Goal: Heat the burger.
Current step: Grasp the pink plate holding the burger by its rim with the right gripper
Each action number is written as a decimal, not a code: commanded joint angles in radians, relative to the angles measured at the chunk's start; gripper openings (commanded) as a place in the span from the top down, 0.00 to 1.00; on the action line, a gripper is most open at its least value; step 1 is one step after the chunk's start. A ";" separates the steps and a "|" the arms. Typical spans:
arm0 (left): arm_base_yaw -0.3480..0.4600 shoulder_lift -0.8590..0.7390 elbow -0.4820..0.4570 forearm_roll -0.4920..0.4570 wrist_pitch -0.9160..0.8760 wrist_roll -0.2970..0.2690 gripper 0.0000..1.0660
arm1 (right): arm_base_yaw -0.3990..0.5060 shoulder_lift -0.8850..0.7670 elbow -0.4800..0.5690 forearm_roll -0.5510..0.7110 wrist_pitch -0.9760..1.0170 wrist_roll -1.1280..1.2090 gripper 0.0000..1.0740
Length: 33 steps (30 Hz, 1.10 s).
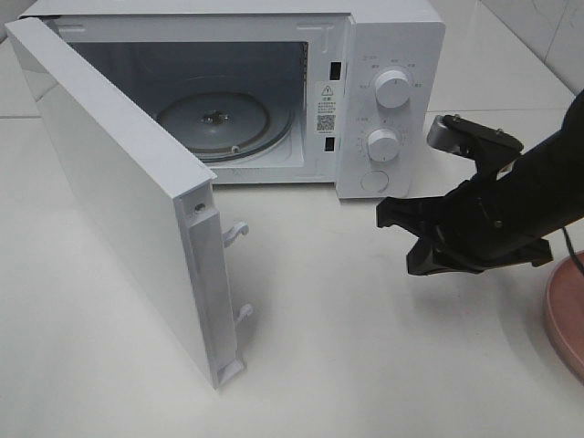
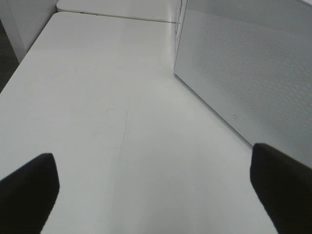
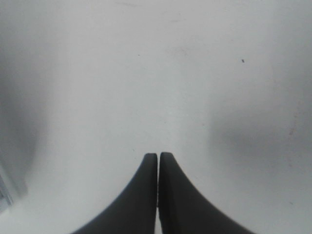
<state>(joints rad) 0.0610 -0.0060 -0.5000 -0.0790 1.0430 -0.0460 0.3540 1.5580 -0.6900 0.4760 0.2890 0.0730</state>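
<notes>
The burger is out of view in every frame. The white microwave (image 1: pixel 383 82) stands at the back with its door (image 1: pixel 119 192) swung wide open, and its glass turntable (image 1: pixel 214 123) is bare. My right gripper (image 1: pixel 418 265) hangs shut and empty over the table, in front of the microwave's knob panel; in the right wrist view its fingers (image 3: pixel 146 195) press together above bare tabletop. My left gripper (image 2: pixel 153 190) is open with nothing between its fingers (image 2: pixel 29 190), low over the table beside the outer face of the microwave door (image 2: pixel 253 73). It does not show in the exterior view.
The rim of a round pink plate (image 1: pixel 568 315) shows at the right edge of the table, just in front of my right arm. Two white latch hooks (image 1: pixel 237 233) stick out from the open door's edge. A table seam (image 2: pixel 117 14) runs behind the left arm.
</notes>
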 commanded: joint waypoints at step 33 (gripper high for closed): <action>-0.005 -0.020 0.001 0.003 -0.009 0.000 0.06 | -0.165 -0.242 0.002 -0.513 0.489 -0.006 0.06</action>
<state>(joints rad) 0.0610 -0.0060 -0.5000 -0.0790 1.0430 -0.0460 0.1970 1.3220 -0.6900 -0.0230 0.7880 0.0670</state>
